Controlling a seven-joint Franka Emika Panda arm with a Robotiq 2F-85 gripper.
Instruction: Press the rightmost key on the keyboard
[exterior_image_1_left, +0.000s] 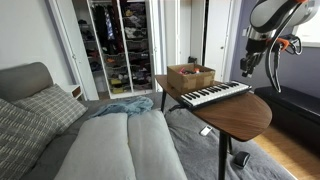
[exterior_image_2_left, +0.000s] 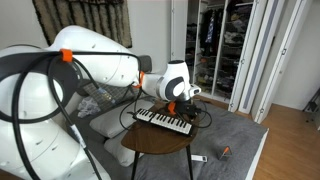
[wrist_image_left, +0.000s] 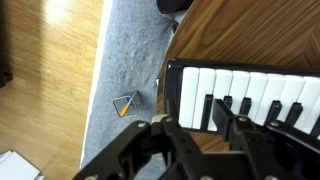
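The keyboard (exterior_image_1_left: 215, 94) is a slim dark piano keyboard lying on a round wooden table (exterior_image_1_left: 240, 115), next to a brown cardboard box. It also shows in an exterior view (exterior_image_2_left: 163, 120) and in the wrist view (wrist_image_left: 255, 95). The rightmost key (wrist_image_left: 190, 95) is the last white key at the end of the row, seen in the wrist view. My gripper (wrist_image_left: 195, 130) hovers above that end of the keyboard, clear of the keys. Its fingers stand apart with nothing between them. The gripper also shows in both exterior views (exterior_image_1_left: 247, 65) (exterior_image_2_left: 190, 98).
The cardboard box (exterior_image_1_left: 190, 76) stands behind the keyboard. A small orange-tipped object (wrist_image_left: 126, 104) lies on the grey carpet beside the table. A grey couch (exterior_image_1_left: 60, 130) is beside the table, and an open wardrobe (exterior_image_1_left: 120, 45) stands behind it. The table edge (wrist_image_left: 175, 60) is close to the keyboard's end.
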